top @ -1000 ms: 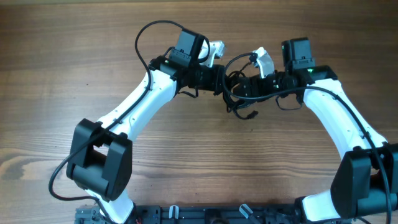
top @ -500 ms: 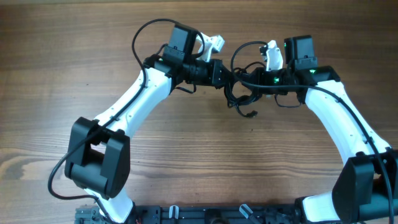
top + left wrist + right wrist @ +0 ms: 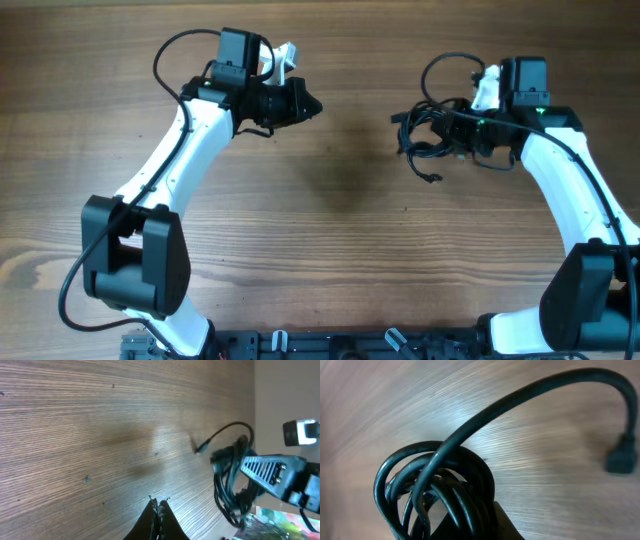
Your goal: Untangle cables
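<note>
Grips the cables [image 3: 430, 140] in the right claw [image 3: 447, 130], clamped on the black tangle over the right half of the wooden worktop [image 3: 330, 230]. Runs lengthwise roughly from the far edge toward the near one in the overhead view: one loose tail dropping nearward to a small plug [image 3: 437, 180]. Pokes a second short end leftward, toward the middle of the worktop. Shows, from the right wrist, several coils stacked tight at the claw, one strand curving up and out. Holds the left claw [image 3: 312, 105] pressed together, nothing between its tips, well apart from the bundle and pointing right toward it.
</note>
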Available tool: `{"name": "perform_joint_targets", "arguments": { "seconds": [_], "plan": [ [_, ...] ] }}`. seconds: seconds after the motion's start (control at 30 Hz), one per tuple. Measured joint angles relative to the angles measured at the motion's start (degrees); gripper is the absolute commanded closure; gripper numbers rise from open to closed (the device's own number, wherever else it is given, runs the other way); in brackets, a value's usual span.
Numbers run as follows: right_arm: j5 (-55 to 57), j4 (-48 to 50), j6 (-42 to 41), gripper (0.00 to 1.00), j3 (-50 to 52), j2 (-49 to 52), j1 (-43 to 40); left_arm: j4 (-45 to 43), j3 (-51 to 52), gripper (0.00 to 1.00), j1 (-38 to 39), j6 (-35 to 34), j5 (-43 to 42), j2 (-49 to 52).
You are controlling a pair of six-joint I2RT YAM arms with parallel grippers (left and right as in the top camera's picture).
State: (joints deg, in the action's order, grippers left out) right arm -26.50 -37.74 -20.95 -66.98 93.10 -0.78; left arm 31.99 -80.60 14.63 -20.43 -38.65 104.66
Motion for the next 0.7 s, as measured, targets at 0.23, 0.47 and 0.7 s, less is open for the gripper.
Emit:
{"name": "perform_joint_targets", "arguments": {
  "seconds": [0.23,0.47,0.7],
  "plan": [
    [-6.71,-2.05,25.03,0.92,0.02,0.0,6.54,-7.3,0.04,0.48,1.97,0.0,-2.4,0.0],
    [-7.39,-2.12,31.56,0.92,0.04,0.0,7.5,-12.46,0.02,0.42,2.75,0.17,-13.07,-0.04],
    [-7.58,-2.14,31.58,0.92,0.04,0.0,7.5,-10.54,0.02,0.47,10.08,2.58,-11.17,3.96]
  ]
}}
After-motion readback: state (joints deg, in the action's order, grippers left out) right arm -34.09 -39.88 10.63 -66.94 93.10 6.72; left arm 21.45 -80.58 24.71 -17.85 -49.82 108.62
